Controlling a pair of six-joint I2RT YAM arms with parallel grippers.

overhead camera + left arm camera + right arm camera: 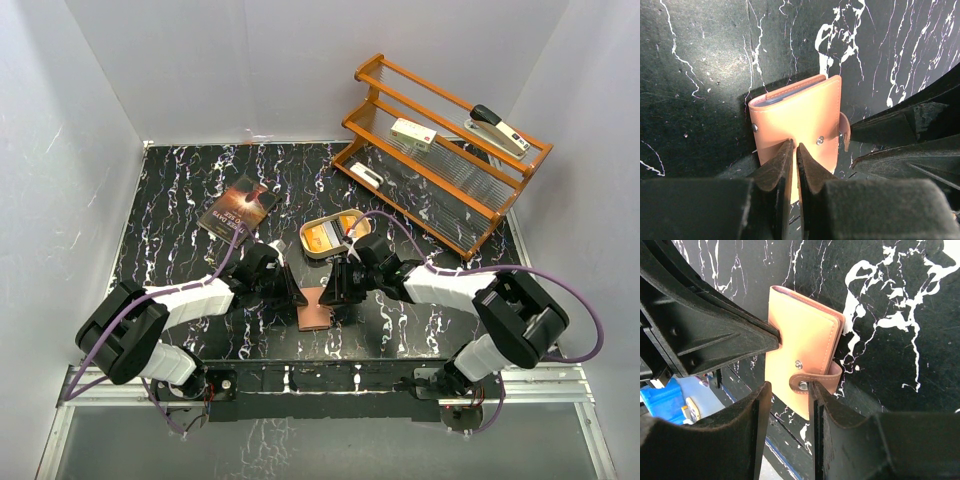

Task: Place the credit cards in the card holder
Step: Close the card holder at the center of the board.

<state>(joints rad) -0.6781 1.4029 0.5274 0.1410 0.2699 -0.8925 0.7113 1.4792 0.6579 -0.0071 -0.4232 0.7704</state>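
Note:
The card holder [317,305] lies closed and flat on the black marble table, between both grippers. A thin bluish edge of the credit cards [773,100] shows in its mouth in the left wrist view; the rest is hidden inside. My left gripper [794,145] is shut, its tips resting on the holder's cover [800,115] from the left [297,296]. My right gripper [787,385] stands open at the holder [800,335], and one of its fingers [816,390] touches the curled snap tab [821,380]. The tab's snap end sits loose in the gap, off the stud.
An oval tin [330,237] with orange contents stands just behind the grippers. A dark book [238,208] lies at the back left. A wooden rack [470,215] at the back right carries a stapler [498,130] and a white box [412,133]. The table's near edge is close.

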